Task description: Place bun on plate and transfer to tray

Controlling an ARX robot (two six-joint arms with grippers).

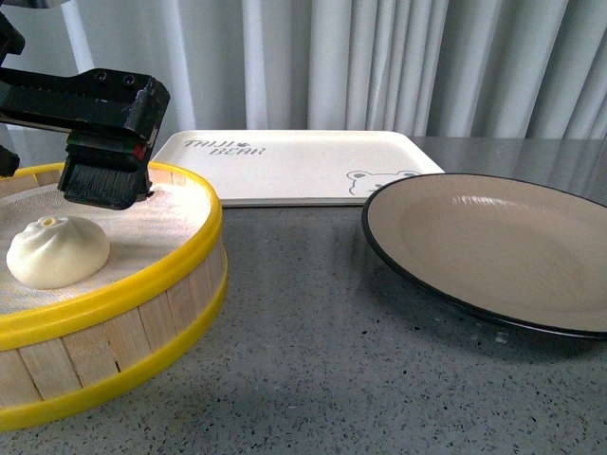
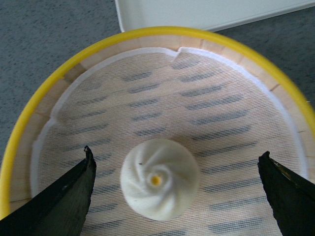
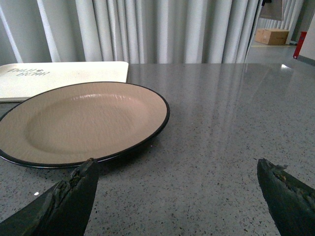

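The cream-white bun (image 1: pixel 57 250) sits on the cloth liner inside the yellow-rimmed bamboo steamer (image 1: pixel 142 284) at the left. My left gripper (image 1: pixel 102 190) hovers over the steamer, just behind and above the bun. In the left wrist view the open left gripper (image 2: pixel 177 150) has the bun (image 2: pixel 160 178) between its fingers without touching it. The empty taupe plate (image 1: pixel 493 246) with a black rim lies at the right. The cream tray (image 1: pixel 294 166) lies behind, empty. My right gripper (image 3: pixel 175 161) is open and empty, low over the table beside the plate (image 3: pixel 83 120).
The steamer's rim (image 2: pixel 147 37) rings the bun widely. The tray's corner (image 2: pixel 206 12) lies just beyond the steamer, and the tray (image 3: pixel 59 76) lies behind the plate. Grey speckled tabletop (image 1: pixel 313 332) lies between steamer and plate. Curtains hang behind the table.
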